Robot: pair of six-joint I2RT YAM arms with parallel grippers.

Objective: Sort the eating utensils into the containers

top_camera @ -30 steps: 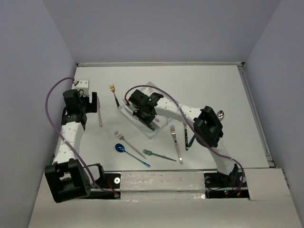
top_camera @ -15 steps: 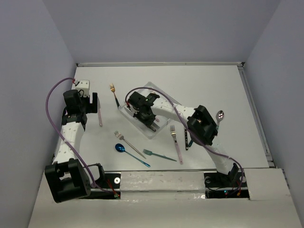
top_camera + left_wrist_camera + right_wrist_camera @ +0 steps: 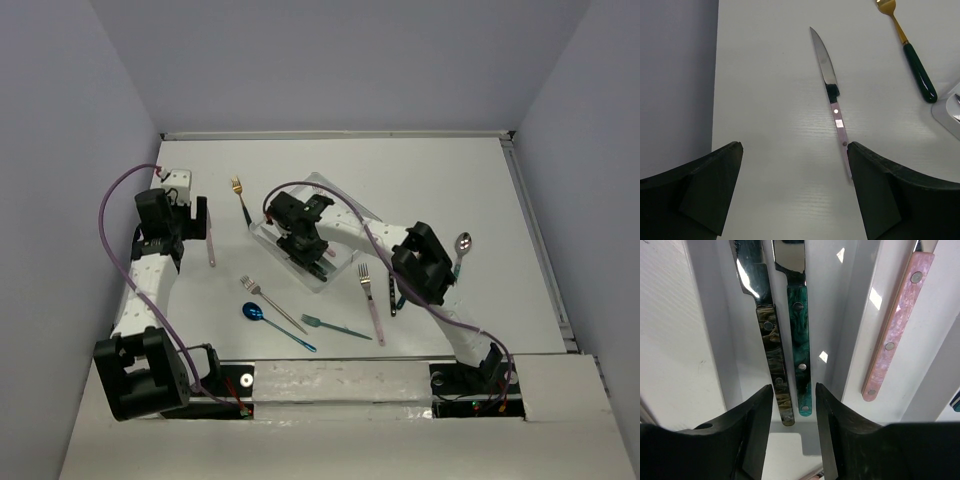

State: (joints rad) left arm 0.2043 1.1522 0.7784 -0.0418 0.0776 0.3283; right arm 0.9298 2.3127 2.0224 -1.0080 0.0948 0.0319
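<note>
Fingers of the right arm, the right fingers (image 3: 752, 430), stand somewhat apart above the near end of the white tray (image 3: 852, 340), with nothing clamped between them. Below them, in one compartment, two knives lie side by side and nearly touching: a dark-handled knife (image 3: 771, 355) and a teal-handled knife (image 3: 799, 340), whose handle end shows in the gap between the fingers. Across a divider, in the next compartment, lies a pink-handled utensil (image 3: 895, 325); its head is cut off by the edge of the wrist view.

At the left side of the counter (image 3: 430, 180), the left fingers (image 3: 710, 185) are spread wide and hold nothing. They hover over a pink-handled knife (image 3: 832, 95) that lies flat on the counter, its handle end close to one finger. Near it, toward the tray, lies a gold fork (image 3: 912, 57) with a dark green handle.

More utensils lie loose on the counter in front of the tray: a silver fork (image 3: 270, 303), a blue spoon (image 3: 252, 311), a small teal fork (image 3: 335, 327) and a pink-handled fork (image 3: 370, 300). A spoon (image 3: 462, 243) lies beside the right arm's elbow.
</note>
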